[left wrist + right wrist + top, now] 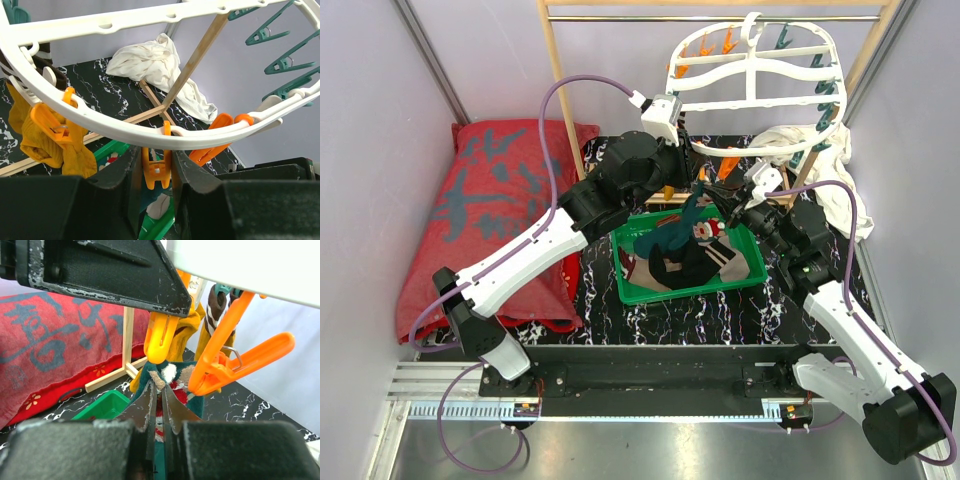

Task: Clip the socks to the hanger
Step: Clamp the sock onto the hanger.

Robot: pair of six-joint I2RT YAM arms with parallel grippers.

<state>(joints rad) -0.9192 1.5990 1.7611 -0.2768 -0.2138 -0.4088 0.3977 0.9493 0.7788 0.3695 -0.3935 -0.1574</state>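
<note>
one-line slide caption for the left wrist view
Left gripper pinching an orange peg on the white hanger rim, a mustard sock hanging from a neighbouring peg.

**Top view:** bright, even, diffuse light from overhead; shadows soft. Pale walls (490,70) nearly washed out at 10–12 o'clock. Streak of glare along the metal rail (620,412) at 6 o'clock. Detail sharp throughout.

**Left wrist view:** hanger (125,131) rim crisp and evenly lit. Left gripper's fingers (117,185) at 6 o'clock underexposed, w/ little surface detail.

**Right wrist view:** white hanger rim at 1 o'clock blown out, no texture. Sock (175,385) in focus near centre. Right gripper's fingers (150,412) at 6 o'clock dark and blurred.
</note>
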